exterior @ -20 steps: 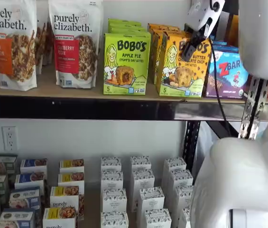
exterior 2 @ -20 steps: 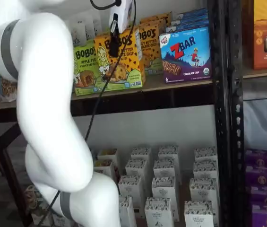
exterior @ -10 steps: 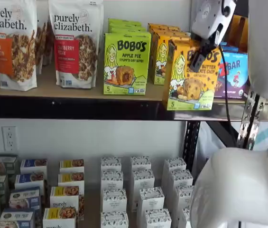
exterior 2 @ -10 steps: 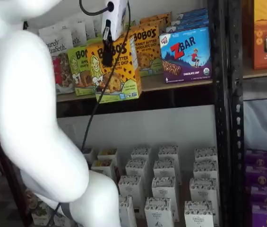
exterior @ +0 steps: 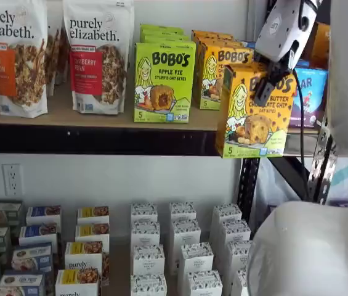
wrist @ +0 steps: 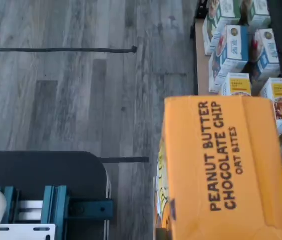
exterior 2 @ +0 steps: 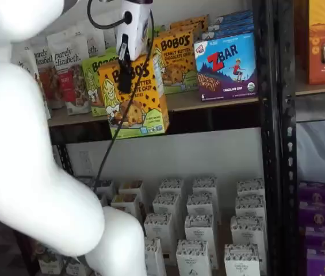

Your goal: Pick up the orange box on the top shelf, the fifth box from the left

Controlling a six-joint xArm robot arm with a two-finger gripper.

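Note:
The orange box (exterior: 247, 123) is an upright yellow-orange Bobo's Peanut Butter Chocolate Chip carton. My gripper (exterior: 265, 87) is shut on its upper part and holds it in the air, out in front of the top shelf (exterior: 100, 118) and overlapping the black front rail. Both shelf views show this: the box (exterior 2: 139, 106) hangs tilted a little under the gripper (exterior 2: 125, 76), off the shelf board (exterior 2: 208, 100). In the wrist view the carton's orange top panel (wrist: 220, 165) fills the lower right of the frame close up; the fingers do not show there.
More orange Bobo's boxes (exterior: 220, 68) stay on the shelf beside the lime-green Apple Pie box (exterior: 163, 83) and the ZBar box (exterior 2: 225, 66). Granola bags (exterior: 97, 55) stand left. White cartons (exterior: 180, 246) fill the lower shelf. A black upright (exterior 2: 271, 138) stands right. The white arm (exterior 2: 30, 144) fills the foreground.
The gripper has drawn the orange box off the shelf board, outward and slightly down, past the front rail. The arm has swung back with it.

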